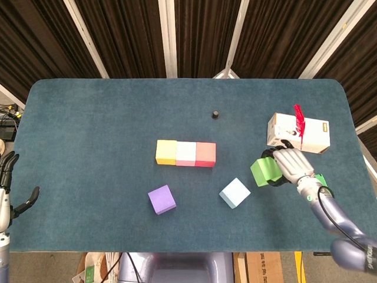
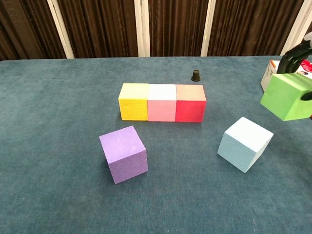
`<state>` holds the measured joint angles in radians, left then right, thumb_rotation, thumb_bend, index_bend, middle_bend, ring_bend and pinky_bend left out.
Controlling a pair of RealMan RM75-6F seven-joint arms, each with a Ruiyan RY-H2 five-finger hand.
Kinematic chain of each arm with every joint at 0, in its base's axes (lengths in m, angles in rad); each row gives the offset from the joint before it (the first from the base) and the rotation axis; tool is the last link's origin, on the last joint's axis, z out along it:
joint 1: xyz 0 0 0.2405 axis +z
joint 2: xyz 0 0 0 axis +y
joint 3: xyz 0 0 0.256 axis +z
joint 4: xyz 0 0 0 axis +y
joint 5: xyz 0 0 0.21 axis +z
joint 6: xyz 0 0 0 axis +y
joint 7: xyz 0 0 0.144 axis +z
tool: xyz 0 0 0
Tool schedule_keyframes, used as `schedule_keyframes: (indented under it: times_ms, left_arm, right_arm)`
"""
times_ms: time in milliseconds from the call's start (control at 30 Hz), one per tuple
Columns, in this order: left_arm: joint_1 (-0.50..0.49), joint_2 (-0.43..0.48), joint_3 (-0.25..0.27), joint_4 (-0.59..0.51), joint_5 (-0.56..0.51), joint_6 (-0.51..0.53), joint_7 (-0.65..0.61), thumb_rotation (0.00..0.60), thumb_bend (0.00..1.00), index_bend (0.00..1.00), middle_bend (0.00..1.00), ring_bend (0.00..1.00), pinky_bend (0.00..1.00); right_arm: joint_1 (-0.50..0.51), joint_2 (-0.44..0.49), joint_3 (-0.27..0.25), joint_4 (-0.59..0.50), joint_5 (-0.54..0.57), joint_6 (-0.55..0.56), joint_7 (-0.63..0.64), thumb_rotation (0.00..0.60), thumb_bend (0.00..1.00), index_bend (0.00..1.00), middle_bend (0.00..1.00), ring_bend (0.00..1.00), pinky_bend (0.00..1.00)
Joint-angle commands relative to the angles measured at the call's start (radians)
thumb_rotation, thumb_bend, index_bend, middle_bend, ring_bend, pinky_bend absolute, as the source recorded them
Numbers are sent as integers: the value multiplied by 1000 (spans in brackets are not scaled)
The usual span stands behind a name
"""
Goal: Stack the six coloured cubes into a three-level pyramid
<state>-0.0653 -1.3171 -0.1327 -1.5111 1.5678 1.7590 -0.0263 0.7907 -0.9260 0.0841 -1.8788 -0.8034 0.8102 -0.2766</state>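
The base level is laid: a yellow foam cube (image 1: 166, 152), a pink foam cube (image 1: 185, 153) and a red foam cube (image 1: 205, 154) stand touching in one row at the middle of the blue felt-covered table (image 1: 88, 130). Your right hand (image 1: 290, 165) grips a green foam cube (image 1: 266, 171), lifted clear of the table to the right of the row; this reads as the first second-level cube in transit. A purple foam cube (image 1: 161, 199) and a light-blue foam cube (image 1: 235, 193) lie loose on the near side, well apart. Your left hand (image 1: 7, 188) hangs off the table's left edge, fingers spread, holding nothing.

Count: six cubes, one of each colour; three placed, one carried, two waiting. Left to do: levels two and three.
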Motion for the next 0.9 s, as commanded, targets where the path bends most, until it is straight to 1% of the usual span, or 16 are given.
schedule_keyframes:
  times_ms: [33,167,267,367,467,567,733,900]
  left_arm:
    - [2,4,-4,-2,-4,2,-2,600,363,107,84,0,0]
    - [5,4,-13,-1,-7,12,1,600,362,107,84,0,0]
    - [5,0,-17,5,-11,13,10,600,363,107,84,0,0]
    - [4,-2,-21,10,-18,8,15,600,362,107,84,0,0]
    - [1,-3,-24,13,-24,1,17,600,363,107,84,0,0]
    - [0,-1,-27,15,-29,-4,13,600,363,107,84,0,0]
    - [-2,3,-33,19,-40,-13,8,600,362,107,83,0,0]
    - [-4,8,-38,19,-53,-25,11,600,363,107,81,0,0]
  right_arm:
    - [147,-82,13,-99,325,141,-242,600,297,459,445,241,0]
    - [209,-136,30,-101,456,221,-326,600,297,459,447,248,0]
    - [270,-178,59,-111,582,289,-394,600,297,459,447,253,0]
    - [324,-213,94,-109,674,340,-446,600,297,459,447,255,0]
    - [379,-256,140,-117,778,412,-491,600,297,459,448,257,0]
    - [425,-288,183,-112,857,472,-532,600,298,459,449,257,0]
    - [505,-338,275,-88,1008,588,-604,600,299,459,451,257,0]
    - [558,-373,353,-50,1134,652,-663,600,309,459,457,260,0]
